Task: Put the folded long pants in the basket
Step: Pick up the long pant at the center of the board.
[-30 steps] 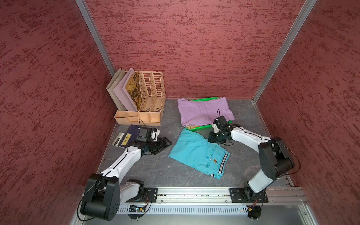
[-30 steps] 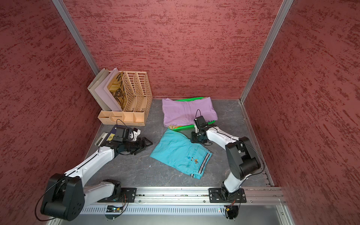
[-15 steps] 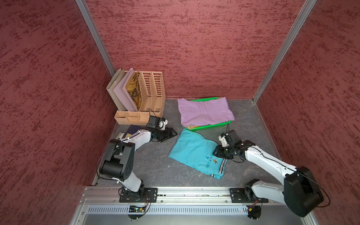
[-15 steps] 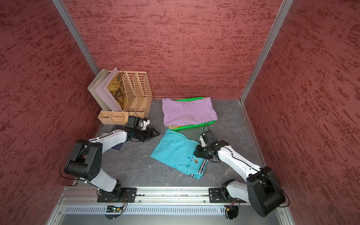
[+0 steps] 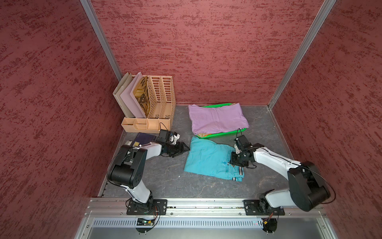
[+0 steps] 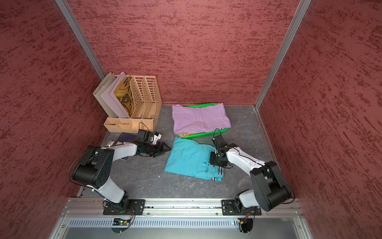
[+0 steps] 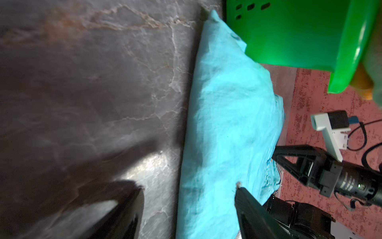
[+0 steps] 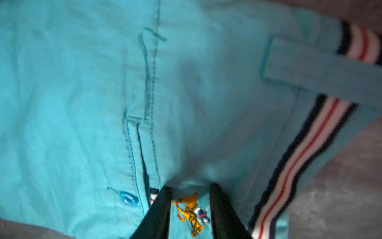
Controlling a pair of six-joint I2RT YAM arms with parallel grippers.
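The left gripper (image 7: 189, 188) gapes empty beside the teal pants (image 5: 206, 159). The right gripper (image 8: 190, 186) presses on them, jaws narrowly parted; whether it grips is unclear.

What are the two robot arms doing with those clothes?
They are shifting folded pants in front of the green basket. The lilac pants lie on top of it, with more cloth peeking out underneath. The teal pants lie on the table in front. The right gripper presses down near their striped waistband, jaws narrow around a bit of cloth. The left gripper is open at their other edge.
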